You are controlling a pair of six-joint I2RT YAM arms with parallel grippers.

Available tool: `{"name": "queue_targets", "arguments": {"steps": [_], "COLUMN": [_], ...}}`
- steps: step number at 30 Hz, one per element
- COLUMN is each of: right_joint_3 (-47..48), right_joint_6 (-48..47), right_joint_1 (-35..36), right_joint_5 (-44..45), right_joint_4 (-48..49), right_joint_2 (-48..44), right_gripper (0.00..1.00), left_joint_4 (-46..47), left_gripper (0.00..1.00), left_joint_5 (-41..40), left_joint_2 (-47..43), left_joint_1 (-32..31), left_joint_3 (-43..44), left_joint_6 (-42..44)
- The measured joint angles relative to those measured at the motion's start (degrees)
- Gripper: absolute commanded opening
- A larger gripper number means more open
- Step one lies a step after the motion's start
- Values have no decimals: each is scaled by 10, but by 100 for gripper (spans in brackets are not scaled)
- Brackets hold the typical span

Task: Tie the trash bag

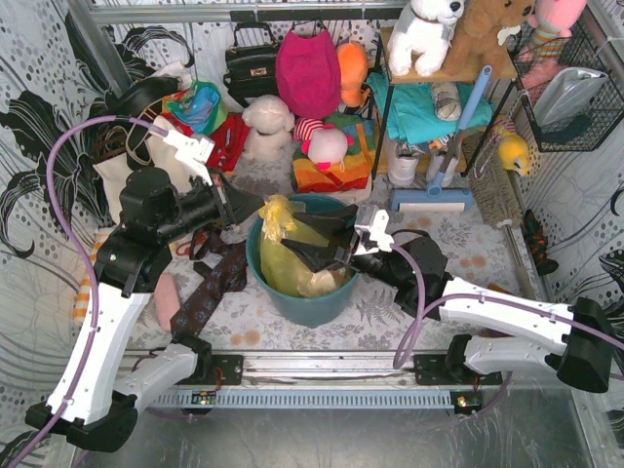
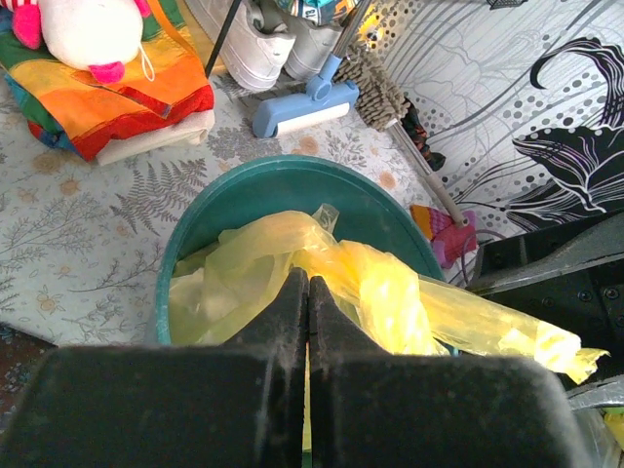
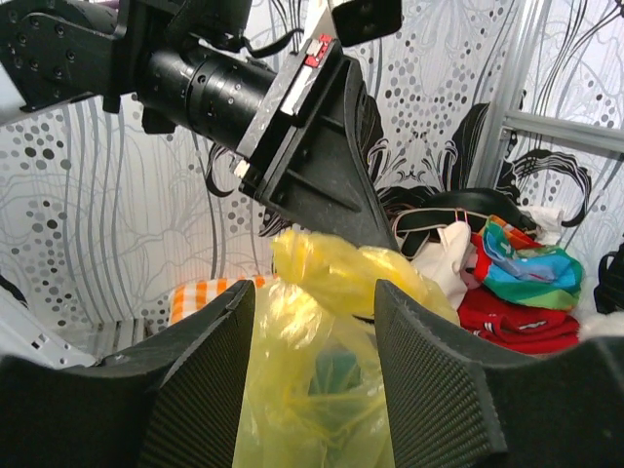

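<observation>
Yellow-green trash bag, seated in a teal bin, is pinched at its neck by the left gripper and hangs between the spread fingers of the right gripper (not yet closed), where a hard tug could tear the thin film.

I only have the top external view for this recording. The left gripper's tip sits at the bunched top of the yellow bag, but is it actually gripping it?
Observer: Yes, it looks that way. In the left wrist view the left gripper has its fingers pressed shut, and the trash bag plastic is gathered right at their tips.
Operator: And the right one? From above it is just a dark wedge over the teal bin.
Observer: In the right wrist view the right gripper is open. It has one finger on each side of the bag's raised neck and is not closed on it.
</observation>
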Motion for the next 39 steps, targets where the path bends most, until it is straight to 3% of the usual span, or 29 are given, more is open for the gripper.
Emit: {"name": "queue_targets", "arguments": {"steps": [4,11,25,31,39], "right_joint_3": [26,43,7,-17,-37], "right_joint_6": [0,-1,-3,-3,-3], "right_joint_1": [0,0,0,0,0], "right_joint_5": [-3,-1,79,82,82], "right_joint_4": [-7,-10,-52,-54,-51], "right_joint_2": [18,27,-43,-60,-60], "right_gripper": [51,0,0,0,0], "left_joint_4": [4,13,27,30,36], "left_gripper": [0,0,0,32,46], "left_joint_5": [14,32,-9,18,52], "left_joint_2": [0,-4,-38,-27,-34], "left_joint_1": [0,0,0,0,0], "left_joint_3": [0,0,0,-2,-66], "left_joint_6": [-5,-10,-10,-25,-77]}}
